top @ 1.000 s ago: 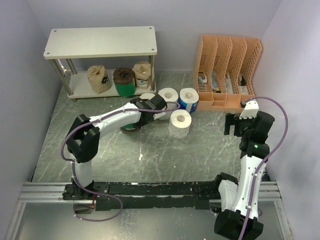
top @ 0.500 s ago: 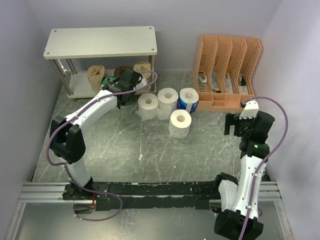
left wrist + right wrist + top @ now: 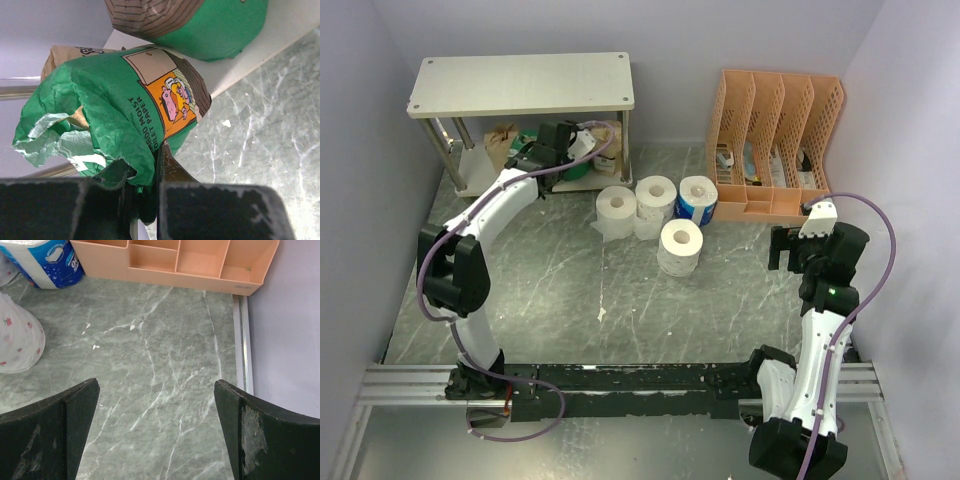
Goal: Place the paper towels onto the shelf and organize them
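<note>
Progress is judged at about the halfway mark. Nearest the bases, the right gripper (image 3: 157,420) is held spread wide and empty above the table (image 3: 165,365), close to the orange file organizer (image 3: 780,130), and no roll is touched by it.

Further out, four of the paper towels are counted loose on the table. A white roll (image 3: 680,246) stands nearest. Behind it a second white roll (image 3: 616,208), a third white roll (image 3: 656,195) and a blue-printed roll (image 3: 698,200) are set side by side in a row. These four are taken to be the work left, along with any tidying of the row on the shelf (image 3: 520,85).

Beyond them, the left gripper (image 3: 145,165) is closed on the crumpled wrap of a green-wrapped roll (image 3: 120,110) at the front edge of the shelf's lower board. Whether that roll is yet resting on the board cannot be told. A second green-wrapped roll (image 3: 220,25) is seen on the lower board just beside the held one. A tan roll (image 3: 501,143) is seen towards the left end. Another tan shape is glimpsed at the right end behind the arm, and it is probably a further roll.

The count is therefore four loose, one in the grip and two or three shelved, with one shelf, one organizer and two grippers.
</note>
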